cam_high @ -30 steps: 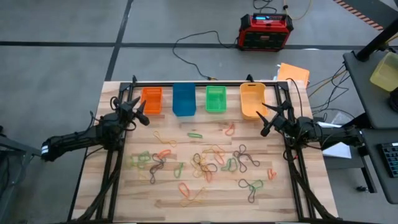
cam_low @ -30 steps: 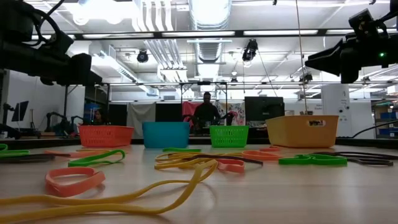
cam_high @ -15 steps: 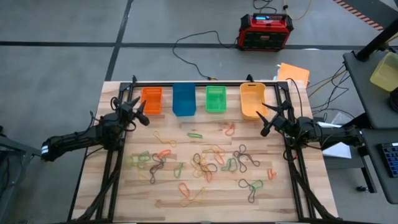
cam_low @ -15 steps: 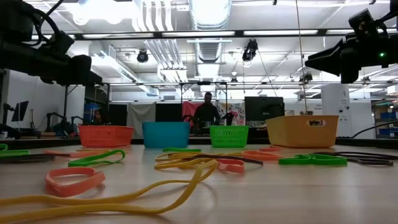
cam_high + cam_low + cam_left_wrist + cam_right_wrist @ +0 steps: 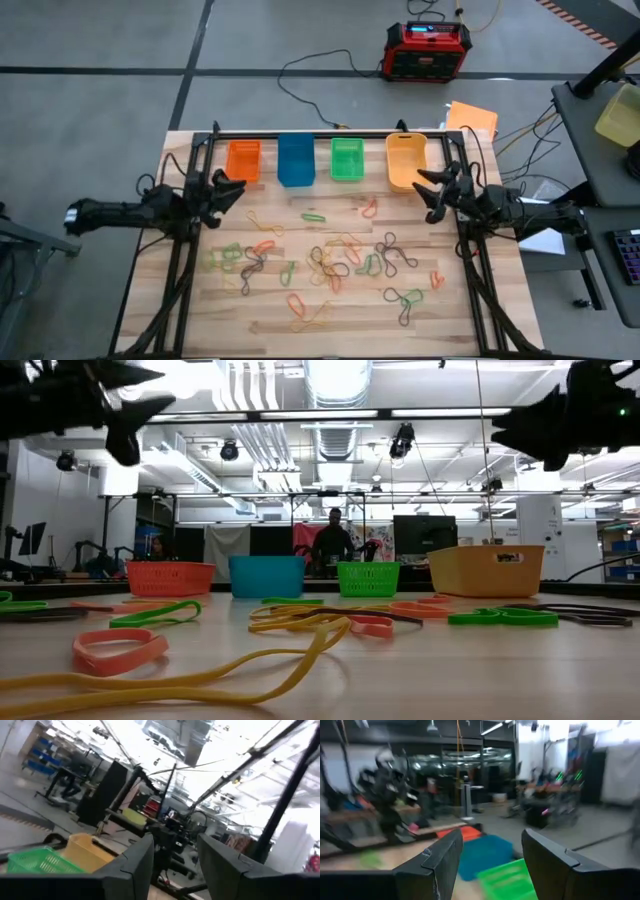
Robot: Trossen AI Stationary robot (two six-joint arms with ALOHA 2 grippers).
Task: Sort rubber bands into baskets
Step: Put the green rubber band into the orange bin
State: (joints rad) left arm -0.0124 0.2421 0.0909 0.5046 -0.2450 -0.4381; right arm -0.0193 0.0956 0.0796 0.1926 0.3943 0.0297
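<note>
Tabletop [image 5: 200, 310] edges hold both open claws; rubber bands [image 5: 330, 260] fill centre.

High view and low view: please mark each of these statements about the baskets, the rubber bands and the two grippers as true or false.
1. The four baskets stand in a row at the far edge of the table. True.
2. The blue basket is next to the orange basket. True.
3. The left gripper holds a rubber band. False: its fingers are open and empty, above the table.
4. The rubber bands already lie inside the baskets. False: they lie scattered on the wood.
5. The right gripper is open near the yellow-orange basket. True.
</note>
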